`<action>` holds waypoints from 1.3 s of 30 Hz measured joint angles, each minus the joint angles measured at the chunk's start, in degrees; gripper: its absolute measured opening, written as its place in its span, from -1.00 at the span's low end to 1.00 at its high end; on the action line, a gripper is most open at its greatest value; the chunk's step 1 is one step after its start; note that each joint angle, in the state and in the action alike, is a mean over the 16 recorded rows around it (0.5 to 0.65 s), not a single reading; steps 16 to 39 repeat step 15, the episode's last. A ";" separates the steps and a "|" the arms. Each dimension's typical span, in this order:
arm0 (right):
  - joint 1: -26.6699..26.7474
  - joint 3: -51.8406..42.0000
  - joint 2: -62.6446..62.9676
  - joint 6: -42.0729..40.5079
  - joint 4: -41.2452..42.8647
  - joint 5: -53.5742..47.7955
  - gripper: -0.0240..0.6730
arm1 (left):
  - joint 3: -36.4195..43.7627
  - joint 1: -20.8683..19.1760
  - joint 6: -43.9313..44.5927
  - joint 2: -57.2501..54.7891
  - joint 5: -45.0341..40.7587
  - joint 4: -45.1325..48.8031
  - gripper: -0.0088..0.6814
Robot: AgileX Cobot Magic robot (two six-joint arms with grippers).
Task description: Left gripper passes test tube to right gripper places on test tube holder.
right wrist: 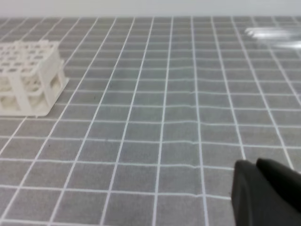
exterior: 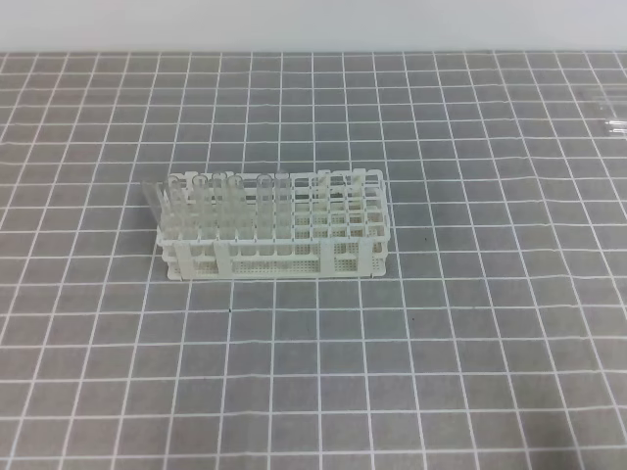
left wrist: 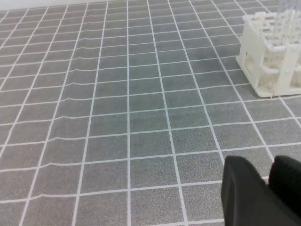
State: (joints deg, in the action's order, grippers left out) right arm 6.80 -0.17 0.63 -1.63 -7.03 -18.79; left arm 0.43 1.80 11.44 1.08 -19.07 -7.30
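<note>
Seemingly, the test tube lies well beyond the right pincer.

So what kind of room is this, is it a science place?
Probably a lab-style test bench. A white test tube holder with clear tubes standing in its left side sits on a grey gridded mat, and more clear tubes lie at the far right edge.

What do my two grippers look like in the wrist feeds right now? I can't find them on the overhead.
Little of either shows. In the left wrist view, the left gripper appears as two matte black, rounded finger ends at the bottom right corner. In the right wrist view, the right gripper looks the same: two smooth black tips, blurred. No cables, stickers or lettering are visible. The overhead shows only a dark bit of the right gripper at the bottom right.
</note>
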 joint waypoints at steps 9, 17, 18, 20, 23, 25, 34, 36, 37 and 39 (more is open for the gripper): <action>0.00 0.00 -0.05 0.00 0.00 0.00 -0.93 | 0.03 0.02 0.00 0.19 0.06 0.01 -0.94; 0.00 0.00 -0.07 0.00 0.00 0.00 -0.93 | 0.24 0.07 -0.04 0.68 0.46 0.05 -0.94; 0.00 0.00 -0.07 0.00 0.00 0.00 -0.93 | 0.24 0.07 -0.04 0.68 0.46 0.05 -0.94; 0.00 0.00 -0.07 0.00 0.00 0.00 -0.93 | 0.24 0.07 -0.04 0.68 0.46 0.05 -0.94; 0.00 0.00 -0.07 0.00 0.00 0.00 -0.93 | 0.24 0.07 -0.04 0.68 0.46 0.05 -0.94; 0.00 0.00 -0.07 0.00 0.00 0.00 -0.93 | 0.24 0.07 -0.04 0.68 0.46 0.05 -0.94; 0.00 0.00 -0.07 0.00 0.00 0.00 -0.93 | 0.24 0.07 -0.04 0.68 0.46 0.05 -0.94; 0.00 0.00 -0.07 0.00 0.00 0.00 -0.93 | 0.24 0.07 -0.04 0.68 0.46 0.05 -0.94; 0.00 0.00 -0.07 0.00 0.00 0.00 -0.93 | 0.24 0.07 -0.04 0.68 0.46 0.05 -0.94; 0.00 0.00 -0.07 0.00 0.00 0.00 -0.93 | 0.24 0.07 -0.04 0.68 0.46 0.05 -0.94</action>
